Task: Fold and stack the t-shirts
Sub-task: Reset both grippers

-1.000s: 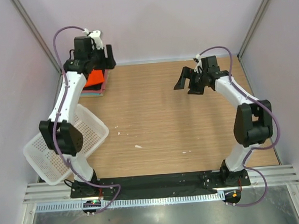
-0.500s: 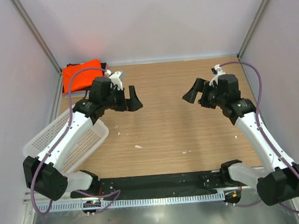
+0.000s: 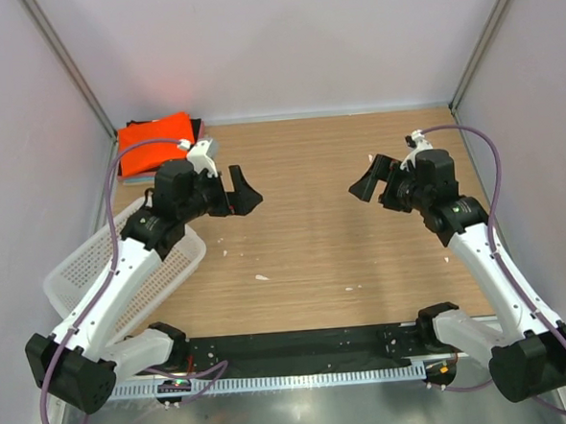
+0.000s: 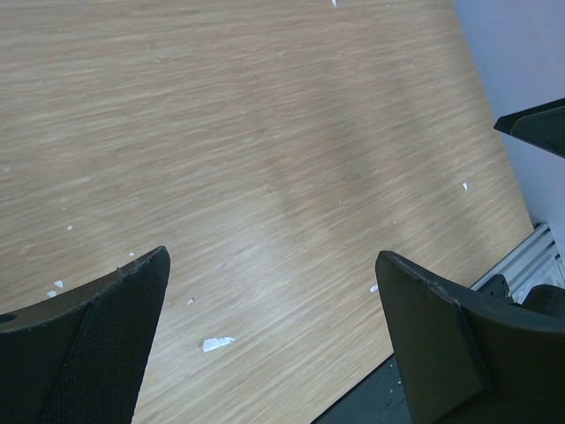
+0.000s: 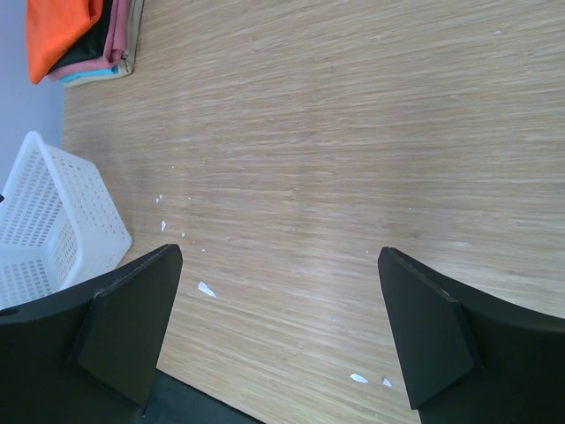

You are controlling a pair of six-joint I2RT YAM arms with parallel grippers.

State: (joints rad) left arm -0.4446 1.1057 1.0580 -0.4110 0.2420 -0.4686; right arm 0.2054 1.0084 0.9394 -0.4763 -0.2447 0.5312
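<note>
A stack of folded t-shirts [image 3: 154,146] lies at the table's far left corner, the bright orange-red one on top. In the right wrist view the stack [image 5: 78,37] shows orange, black, pink and teal layers. My left gripper [image 3: 242,192] is open and empty, held above the bare wood right of the stack; in its wrist view [image 4: 274,265] only tabletop lies between the fingers. My right gripper [image 3: 366,180] is open and empty over the right half of the table; its wrist view [image 5: 281,256] shows only wood between the fingers.
A white plastic mesh basket [image 3: 86,291] lies tilted at the left edge, partly under my left arm, also in the right wrist view [image 5: 44,221]. Small white scraps [image 3: 261,277] dot the wooden table. Pale walls enclose the back and sides.
My left arm left the stack at the far corner and drew back toward the table's middle, uncovering the orange-red shirt. My right arm swung outward and rose. Both grippers stayed open.
</note>
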